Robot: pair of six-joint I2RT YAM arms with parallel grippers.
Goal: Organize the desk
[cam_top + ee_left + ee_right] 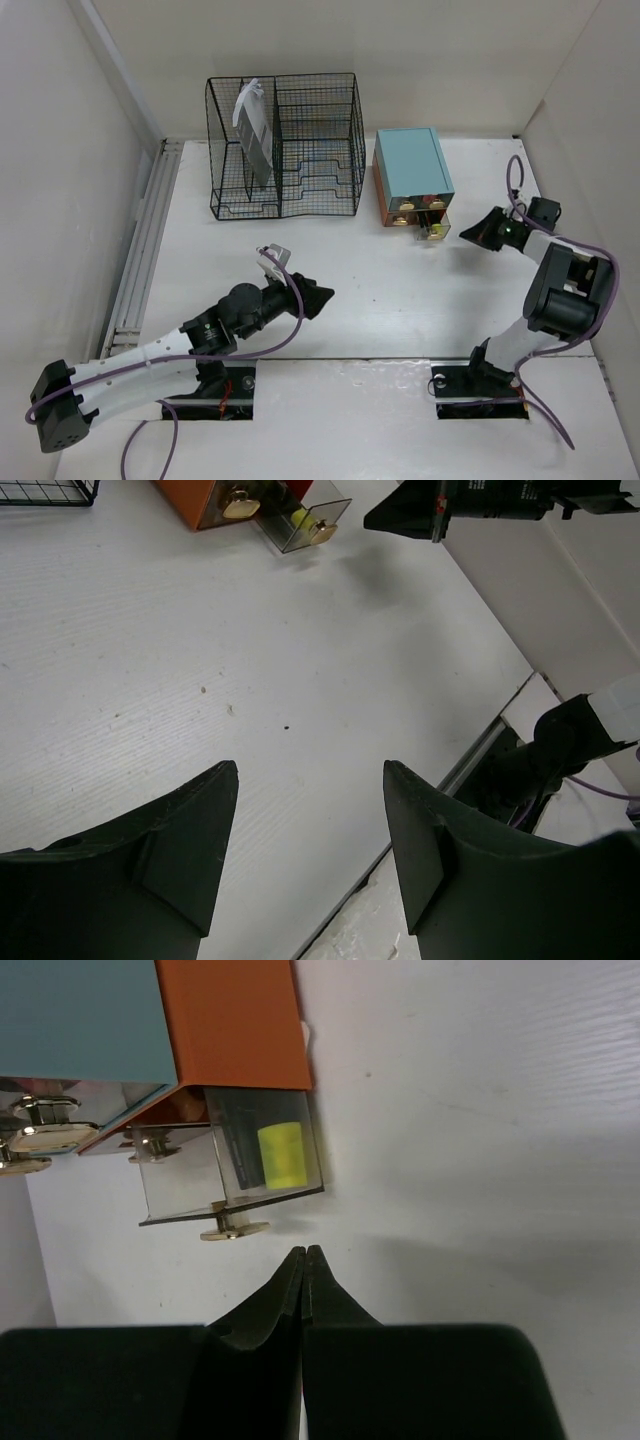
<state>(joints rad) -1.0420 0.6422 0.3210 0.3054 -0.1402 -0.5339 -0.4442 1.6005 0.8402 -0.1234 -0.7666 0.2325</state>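
desk: the white tabletop (400,290) lies under everything. the arms are bolted at its near edge, the storage sits along the far side, and the middle is bare.
drawer box: teal top, orange sides (412,165), at the far right of centre, near the wire rack but apart from it.
drawer: a clear drawer (180,1180) stands pulled out toward the arms, probably so things could go in. it still needs pushing home.
contents: a yellow block (280,1153) lies beside a dark flat thing that is too dim to name.
right gripper: (305,1252) the jaws are pressed together with nothing held. the tips sit just short of the drawer's brass knob (235,1228), not touching it. shut fingers make a blunt point, which suits a push on the drawer front, not a grasp.
left gripper: (310,768) the fingers are parted about halfway with nothing between them. it hovers over bare desk, well apart from the box — seemingly kept out of the other arm's way.
wire rack: black mesh (300,140) at the far left of centre, with papers (255,130) upright in a left slot, already filed.
step in hand: most likely closing the drawer — a judgement from the pose alone.
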